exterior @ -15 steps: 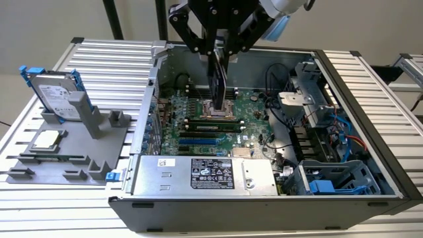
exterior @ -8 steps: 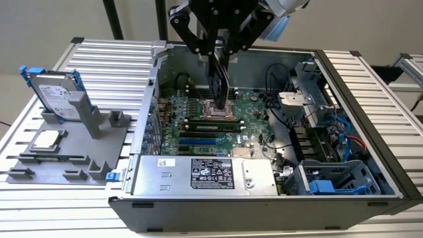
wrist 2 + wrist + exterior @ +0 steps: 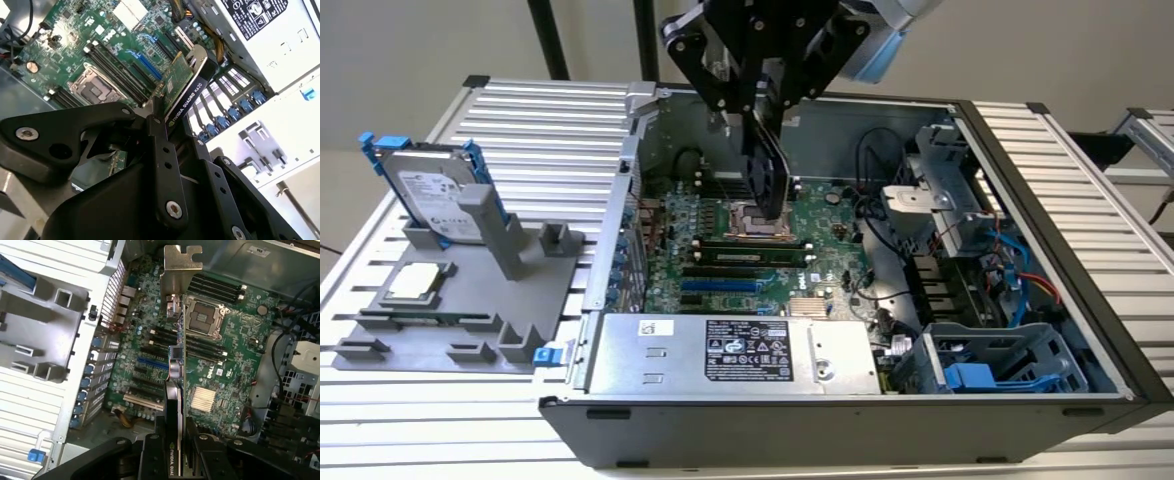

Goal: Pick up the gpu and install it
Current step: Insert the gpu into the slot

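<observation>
Fingers (image 3: 161, 150) clamped on one end of the gpu (image 3: 771, 172), which hangs bracket (image 3: 182, 260) sideways over the motherboard (image 3: 834, 215) inside the open case (image 3: 1047, 210), apparently held high to clear board components.

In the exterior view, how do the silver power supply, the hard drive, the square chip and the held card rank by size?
1. power supply
2. hard drive
3. CPU chip
The gpu shows edge-on, so I can't rank it.
</observation>
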Motion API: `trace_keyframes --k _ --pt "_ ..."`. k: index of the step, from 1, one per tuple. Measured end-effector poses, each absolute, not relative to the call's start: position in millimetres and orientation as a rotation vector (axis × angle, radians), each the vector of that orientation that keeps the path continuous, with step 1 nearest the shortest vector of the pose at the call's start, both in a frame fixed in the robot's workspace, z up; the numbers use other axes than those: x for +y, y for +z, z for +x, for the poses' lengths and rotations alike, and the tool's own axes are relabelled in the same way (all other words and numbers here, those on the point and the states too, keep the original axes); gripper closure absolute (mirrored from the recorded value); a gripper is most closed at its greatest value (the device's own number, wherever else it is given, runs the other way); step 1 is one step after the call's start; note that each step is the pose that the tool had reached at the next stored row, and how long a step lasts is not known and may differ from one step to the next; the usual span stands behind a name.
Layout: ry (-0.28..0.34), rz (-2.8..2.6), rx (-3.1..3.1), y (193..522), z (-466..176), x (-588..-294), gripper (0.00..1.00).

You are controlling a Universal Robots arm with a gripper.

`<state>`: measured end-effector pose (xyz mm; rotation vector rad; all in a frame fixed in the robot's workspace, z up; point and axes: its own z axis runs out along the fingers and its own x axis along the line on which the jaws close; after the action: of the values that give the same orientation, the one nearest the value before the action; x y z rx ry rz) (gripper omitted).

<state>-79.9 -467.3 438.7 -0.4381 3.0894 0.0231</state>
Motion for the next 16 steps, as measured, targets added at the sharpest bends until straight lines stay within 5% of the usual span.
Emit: trace_keyframes --k 16 --pt "0.027 -0.775 3.024 438.7 -79.9 -467.3 1.00"
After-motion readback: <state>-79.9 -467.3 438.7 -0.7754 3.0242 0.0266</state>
